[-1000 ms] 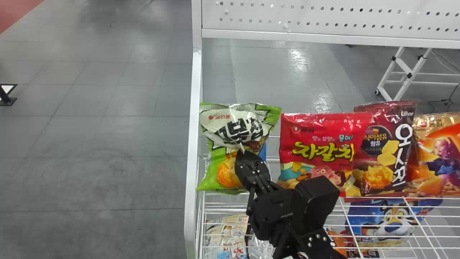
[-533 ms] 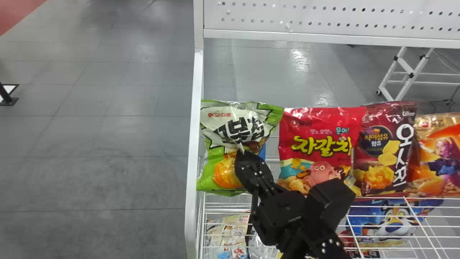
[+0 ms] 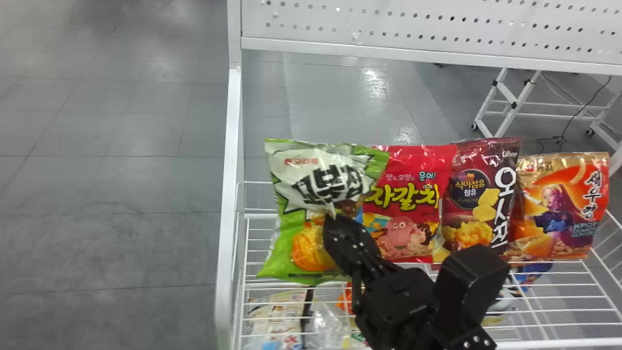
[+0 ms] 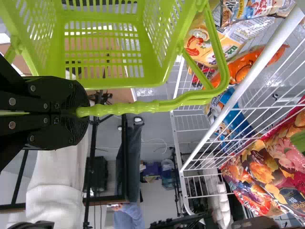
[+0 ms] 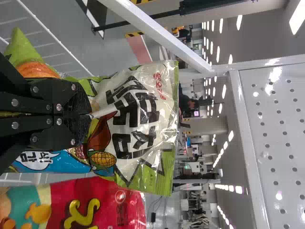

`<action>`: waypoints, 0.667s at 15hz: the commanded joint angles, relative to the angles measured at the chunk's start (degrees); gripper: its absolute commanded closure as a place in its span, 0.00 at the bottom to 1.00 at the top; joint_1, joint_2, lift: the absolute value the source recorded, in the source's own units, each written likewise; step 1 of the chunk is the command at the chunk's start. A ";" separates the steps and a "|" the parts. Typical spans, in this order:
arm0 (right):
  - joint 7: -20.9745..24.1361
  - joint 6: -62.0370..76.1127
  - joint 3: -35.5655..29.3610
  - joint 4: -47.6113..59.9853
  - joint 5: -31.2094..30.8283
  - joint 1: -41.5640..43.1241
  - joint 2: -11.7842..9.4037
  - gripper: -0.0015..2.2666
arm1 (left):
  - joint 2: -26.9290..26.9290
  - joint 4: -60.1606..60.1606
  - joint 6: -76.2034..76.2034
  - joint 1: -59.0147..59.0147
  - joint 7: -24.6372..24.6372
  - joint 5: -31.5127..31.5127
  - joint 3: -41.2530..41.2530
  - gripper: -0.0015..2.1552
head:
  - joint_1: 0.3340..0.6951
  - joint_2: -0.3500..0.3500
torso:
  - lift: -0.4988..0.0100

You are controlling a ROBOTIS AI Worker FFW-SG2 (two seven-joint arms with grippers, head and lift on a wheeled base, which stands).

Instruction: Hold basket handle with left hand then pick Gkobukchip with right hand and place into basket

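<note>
The right gripper (image 3: 332, 221) is closed on Gkobukchip (image 3: 323, 182) at the shelf's left end (image 3: 228, 194), the left gripper (image 4: 80, 112) on the basket handle (image 4: 143, 107).

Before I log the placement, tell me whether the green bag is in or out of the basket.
Out: the right gripper pinches the green bag at the shelf, next to the red bag.

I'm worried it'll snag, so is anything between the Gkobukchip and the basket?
Probably yes: the shelf's white side edge runs left of the Gkobukchip, and a white bar crosses between the basket and the other snack bags.
</note>
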State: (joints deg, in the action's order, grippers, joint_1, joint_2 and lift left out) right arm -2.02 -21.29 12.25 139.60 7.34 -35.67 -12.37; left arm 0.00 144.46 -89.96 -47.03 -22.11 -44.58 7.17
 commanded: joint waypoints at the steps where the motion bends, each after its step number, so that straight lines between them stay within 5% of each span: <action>1: 0.00 -5.92 -4.34 5.25 2.59 -3.35 -1.60 0.88 | 0.15 0.03 -0.07 0.09 0.05 0.72 -0.75 0.99 | 1.00 0.19 | 0.92; 6: -4.57 -28.24 -20.87 15.88 18.24 -7.66 -3.27 0.88 | 0.15 0.03 -0.07 0.09 0.58 1.07 -1.19 0.99 | 1.00 0.00 | 0.92; 10: -7.48 -50.57 -32.12 20.10 28.17 -7.13 -1.60 0.88 | 0.15 0.29 -0.07 0.09 1.54 1.16 -1.63 0.99 | 1.00 0.00 | 0.92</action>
State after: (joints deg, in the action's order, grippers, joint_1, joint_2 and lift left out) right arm -9.49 -62.91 -16.01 158.15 31.87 -43.22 -14.32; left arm 0.00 144.64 -89.96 -46.93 -20.75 -43.43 5.60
